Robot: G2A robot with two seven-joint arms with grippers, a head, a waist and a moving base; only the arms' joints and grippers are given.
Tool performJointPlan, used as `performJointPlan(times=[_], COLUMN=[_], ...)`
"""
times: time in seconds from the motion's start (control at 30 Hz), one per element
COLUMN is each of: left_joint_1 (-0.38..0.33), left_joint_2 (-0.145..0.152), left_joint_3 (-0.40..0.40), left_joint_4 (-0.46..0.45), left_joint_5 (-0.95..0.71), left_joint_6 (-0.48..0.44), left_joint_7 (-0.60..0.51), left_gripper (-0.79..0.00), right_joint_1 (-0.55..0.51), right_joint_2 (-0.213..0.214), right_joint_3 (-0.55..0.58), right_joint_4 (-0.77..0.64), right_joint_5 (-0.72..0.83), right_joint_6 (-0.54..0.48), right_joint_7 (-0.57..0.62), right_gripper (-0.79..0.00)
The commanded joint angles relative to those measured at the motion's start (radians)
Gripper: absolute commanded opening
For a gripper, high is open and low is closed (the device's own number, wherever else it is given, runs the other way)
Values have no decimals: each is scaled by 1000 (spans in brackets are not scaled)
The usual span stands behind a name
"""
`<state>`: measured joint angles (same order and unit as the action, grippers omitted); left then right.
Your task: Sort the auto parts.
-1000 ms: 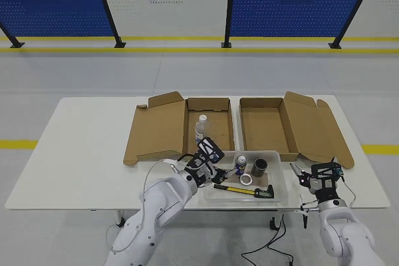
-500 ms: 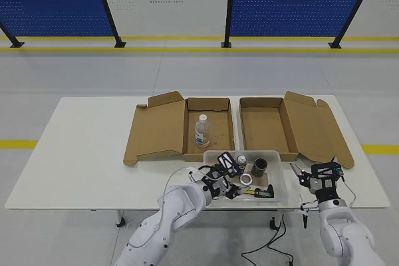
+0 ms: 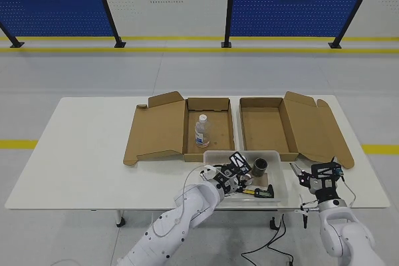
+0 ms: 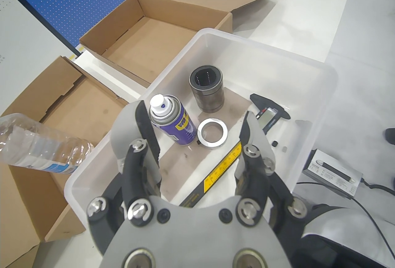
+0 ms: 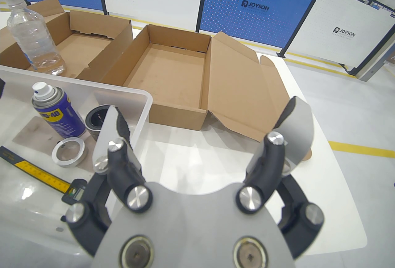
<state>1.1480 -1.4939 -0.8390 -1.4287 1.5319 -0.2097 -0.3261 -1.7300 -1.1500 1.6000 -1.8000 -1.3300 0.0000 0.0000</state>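
Note:
A clear plastic bin (image 3: 274, 154) (image 4: 262, 47) stands at the table's front edge. In it are a blue spray can (image 4: 172, 124) (image 5: 57, 113), a black cylindrical bearing (image 4: 205, 87) (image 3: 260, 165), a metal ring (image 4: 212, 133) (image 5: 68, 152) and a yellow-and-black caliper (image 4: 222, 167) (image 3: 256, 192). My left gripper (image 3: 236, 163) (image 4: 195, 115) hangs open over the bin, its fingers either side of the can and ring, holding nothing. Open and empty, my right gripper (image 3: 317, 174) (image 5: 204, 108) sits over bare table just right of the bin.
Two open cardboard boxes lie behind the bin. The left box (image 3: 209, 126) holds an upright clear water bottle (image 3: 201, 130) (image 5: 32, 34). The right box (image 3: 263, 130) (image 5: 169, 71) has nothing in it, and its flap (image 3: 316, 130) lies spread toward the right.
My left gripper has moved right, from just in front of the bottle to over the middle of the bin. The bottle stays standing in the left box. The right arm has not moved.

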Motion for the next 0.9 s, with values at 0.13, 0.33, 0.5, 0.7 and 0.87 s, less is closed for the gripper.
performJointPlan(times=[0.13, 0.33, 0.5, 0.7, 0.87], left_joint_1=[-55, -96, -120, -141, -154], left_joint_2=[-20, -37, -49, -62, -71], left_joint_3=[24, 40, 53, 63, 79], left_joint_4=[98, 172, 217, 260, 285], left_joint_5=[-6, -27, -38, -45, -43], left_joint_6=[61, 85, 103, 115, 109], left_joint_7=[18, 31, 40, 50, 52], left_gripper=[-379, -339, -345, -339, -271], right_joint_1=[0, 0, 0, 0, 0], right_joint_2=[0, 0, 0, 0, 0], right_joint_3=[0, 0, 0, 0, 0], right_joint_4=[0, 0, 0, 0, 0], right_joint_5=[0, 0, 0, 0, 0], right_joint_6=[0, 0, 0, 0, 0], right_joint_7=[0, 0, 0, 0, 0], right_gripper=[0, 0, 0, 0, 0])
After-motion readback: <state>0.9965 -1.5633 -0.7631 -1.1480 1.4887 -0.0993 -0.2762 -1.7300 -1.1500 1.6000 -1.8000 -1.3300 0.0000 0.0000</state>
